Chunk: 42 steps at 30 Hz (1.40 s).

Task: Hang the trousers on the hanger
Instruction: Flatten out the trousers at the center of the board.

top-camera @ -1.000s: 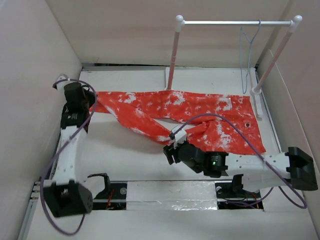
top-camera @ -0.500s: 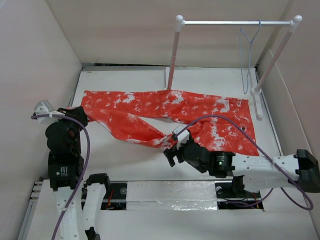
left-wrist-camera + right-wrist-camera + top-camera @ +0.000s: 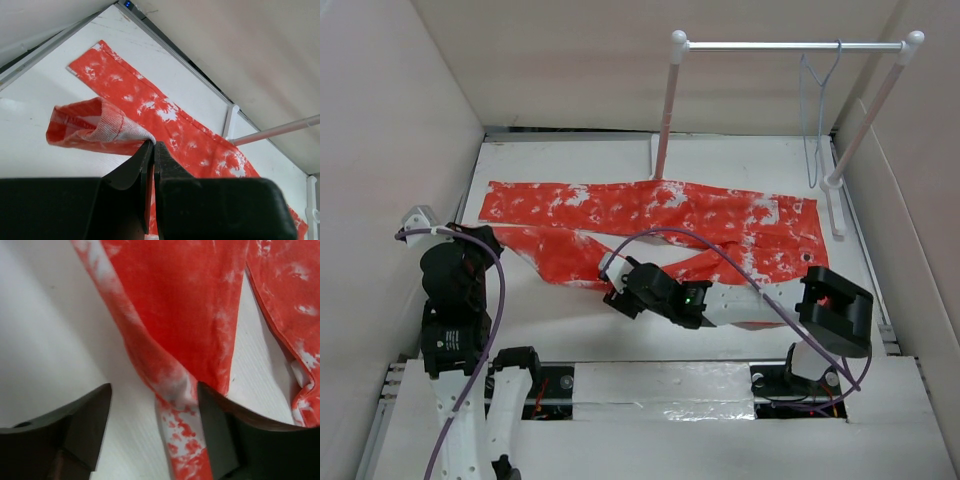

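Nearest to us, well in front of the rail stand (image 3: pixel 790 45) and way off past its left post, the left gripper (image 3: pixel 152 146) had its fingers pressed flat together. From its wrist view we saw a bunched, raised fold of the trousers (image 3: pixel 650 205) running right into the fingertips. So we figured it had a pinch of the cuff, though the actual bite was hidden between the pads, so don't quote us on that.

A bit closer to the stand, roughly in front of its left post, the right gripper (image 3: pixel 152 390) sat low over the table (image 3: pixel 570 320) with its fingers spread wide. It was straddling the edge of the nearer trouser leg and had nothing clamped.

The trousers themselves were laid out flat on the table in front of the stand, orange-red with white blotches. The waist end was down by the foot of the right post, with the little dark button (image 3: pixel 807 258) showing there. The two legs ran out leftward past the left post. The farther leg lay fairly straight just in front of the stand, and the nearer one angled away from it toward the arms.

Farthest back, the hanger (image 3: pixel 808 150) was hooked on the stand's top bar close to the right post. It was hanging bare, well apart from the trousers.
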{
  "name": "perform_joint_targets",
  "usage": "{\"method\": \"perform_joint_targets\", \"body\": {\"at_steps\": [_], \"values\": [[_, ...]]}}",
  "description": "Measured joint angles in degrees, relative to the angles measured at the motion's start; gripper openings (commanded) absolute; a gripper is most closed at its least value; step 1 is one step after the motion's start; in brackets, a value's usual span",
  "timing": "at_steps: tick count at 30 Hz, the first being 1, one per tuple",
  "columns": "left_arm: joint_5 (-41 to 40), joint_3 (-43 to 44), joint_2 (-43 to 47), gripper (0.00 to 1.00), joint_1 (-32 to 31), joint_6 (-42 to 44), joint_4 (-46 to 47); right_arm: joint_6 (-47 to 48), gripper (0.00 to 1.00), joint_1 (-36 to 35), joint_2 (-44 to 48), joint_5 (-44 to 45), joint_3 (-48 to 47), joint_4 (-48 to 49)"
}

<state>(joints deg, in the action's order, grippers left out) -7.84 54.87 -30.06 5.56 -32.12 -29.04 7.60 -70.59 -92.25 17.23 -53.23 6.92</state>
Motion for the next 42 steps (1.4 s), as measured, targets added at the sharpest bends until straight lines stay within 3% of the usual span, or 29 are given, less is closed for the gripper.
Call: {"method": "perform_joint_targets", "body": {"at_steps": [1,2,3,4,9,14,18,21,25,31,37,42], "values": [[-0.22,0.0,0.17,0.0,0.0,0.2,-0.31,0.31,0.61,0.74,-0.74,-0.61,-0.15,0.44],[-0.52,0.0,0.33,0.0,0.0,0.42,-0.79,0.59,0.32,1.57,-1.38,-1.03,-0.33,0.72],[-0.98,0.0,0.55,0.0,0.0,0.66,-1.29,1.11,0.12,2.14,-1.75,-1.36,-0.42,0.9],[-1.44,0.0,0.79,0.0,-0.13,0.9,-1.75,1.18,0.0,2.47,-1.84,-1.46,-0.44,1.18],[-5.14,0.0,2.67,0.0,-1.05,2.29,-4.04,0.81,0.0,1.99,1.53,-5.09,0.22,-1.66],[-8.04,1.36,3.67,0.0,-2.01,3.91,-6.75,-1.25,0.0,1.07,20.11,-11.04,7.45,-4.11],[-7.56,2.69,2.49,0.0,-2.49,5.55,-7.37,-2.95,0.0,9.05,27.15,-16.57,6.78,-4.09],[-6.08,2.51,-0.42,0.0,-2.49,5.97,-6.82,-3.13,0.0,18.32,20.79,-19.91,1.2,-5.27],[-3.91,-2.03,-7.76,0.0,-2.51,5.25,-0.39,-2.93,0.0,26.05,2.01,-21.35,-13.27,-8.44],[-2.19,-8.68,-29.92,0.0,-2.36,1.22,9.7,-2.69,0.0,30.73,-14.64,-21.49,-19.85,-11.26],[-5.64,2.67,-56.26,0.0,-2.89,-0.39,11.69,-3.56,0.0,31.5,-18.12,-18.84,-20.63,-11.74],[-10.73,14.12,-65.75,0.0,-3.63,0.13,14.62,-4.52,0.02,30.62,-18.08,-14.4,-21.31,-11.72]]}}
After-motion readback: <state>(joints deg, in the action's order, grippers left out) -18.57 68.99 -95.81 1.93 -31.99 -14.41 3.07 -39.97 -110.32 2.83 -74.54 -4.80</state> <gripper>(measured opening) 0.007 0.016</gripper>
